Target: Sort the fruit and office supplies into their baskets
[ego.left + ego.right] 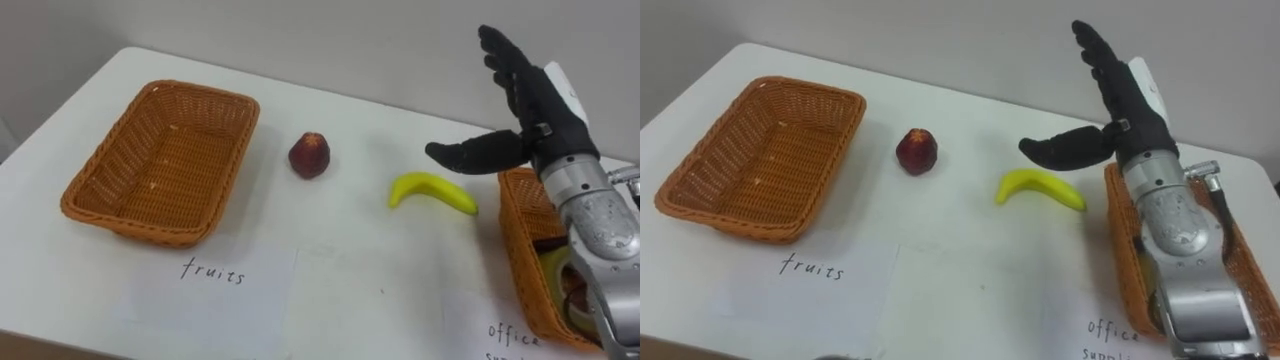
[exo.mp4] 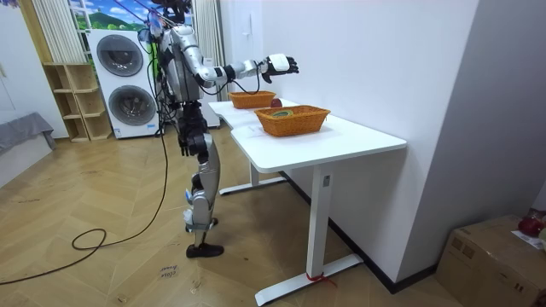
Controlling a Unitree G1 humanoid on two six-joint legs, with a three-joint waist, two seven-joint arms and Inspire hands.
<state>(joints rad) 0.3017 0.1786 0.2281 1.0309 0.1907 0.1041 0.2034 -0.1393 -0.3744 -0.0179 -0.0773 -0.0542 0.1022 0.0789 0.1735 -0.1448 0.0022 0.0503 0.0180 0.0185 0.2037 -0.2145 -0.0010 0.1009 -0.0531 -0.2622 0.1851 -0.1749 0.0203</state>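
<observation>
At right, the right hand [image 1: 542, 115], fingers spread, hovers near the light, bruisable banana [image 1: 432, 192], probably best gripped mid-curve.

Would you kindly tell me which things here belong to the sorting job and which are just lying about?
Job: banana, red fruit, left basket, right basket, labels, right robot hand.
Lying about: washers, shelf, cardboard box.
</observation>
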